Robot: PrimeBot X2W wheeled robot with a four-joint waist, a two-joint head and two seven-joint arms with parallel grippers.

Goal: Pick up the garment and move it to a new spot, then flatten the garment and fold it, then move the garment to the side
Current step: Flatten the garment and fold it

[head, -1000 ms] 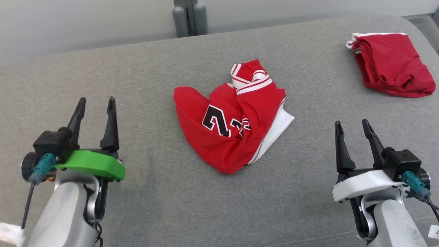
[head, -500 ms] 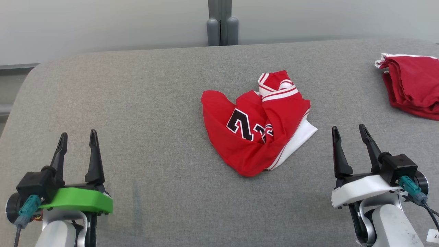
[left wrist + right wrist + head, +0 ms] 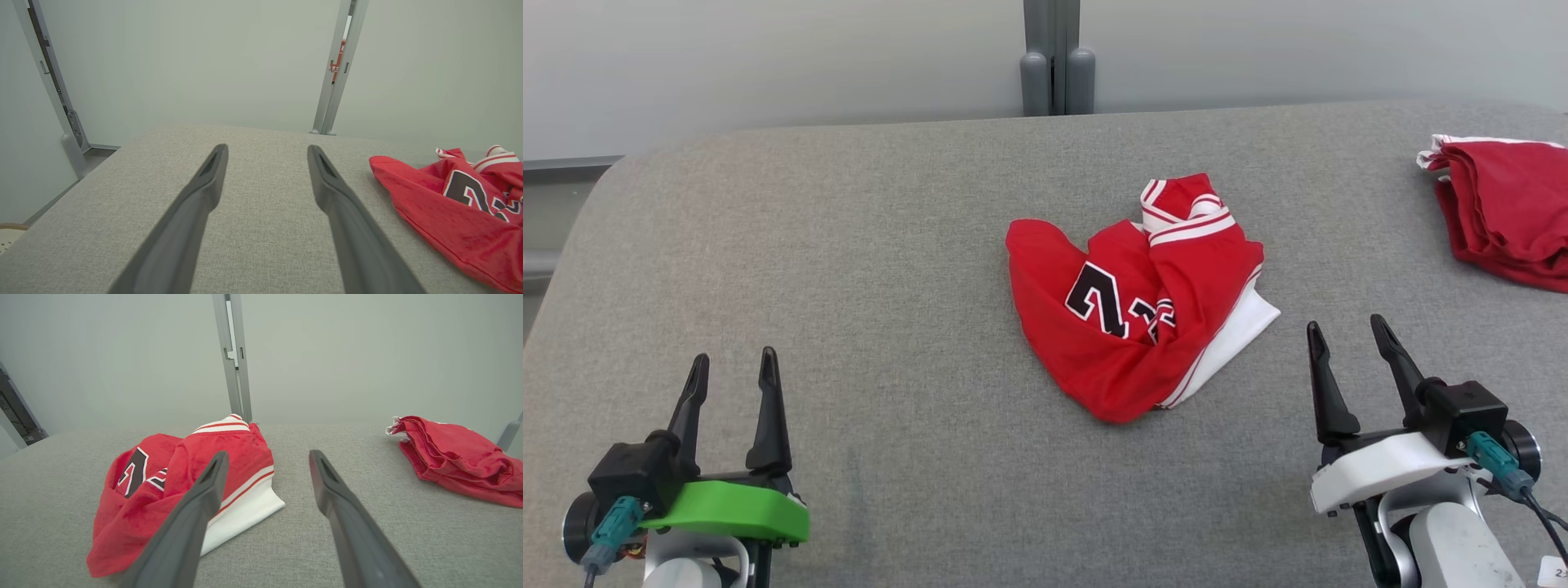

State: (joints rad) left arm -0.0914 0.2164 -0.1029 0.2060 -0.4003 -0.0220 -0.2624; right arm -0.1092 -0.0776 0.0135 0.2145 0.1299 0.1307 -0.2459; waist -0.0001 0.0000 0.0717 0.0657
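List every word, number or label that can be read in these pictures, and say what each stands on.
"2": black digit edged in white, on the crumpled red jersey; the digit beside it is folded in and unreadable.
White tag at the head view's lower right corner: seems to start "2", the rest cut off by the picture's edge.
Red sticker on the grey post: too small to read.
Folded red garment: no text shows.

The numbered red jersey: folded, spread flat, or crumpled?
Crumpled. The jersey lies bunched on the grey surface, its number creased and a white part sticking out.
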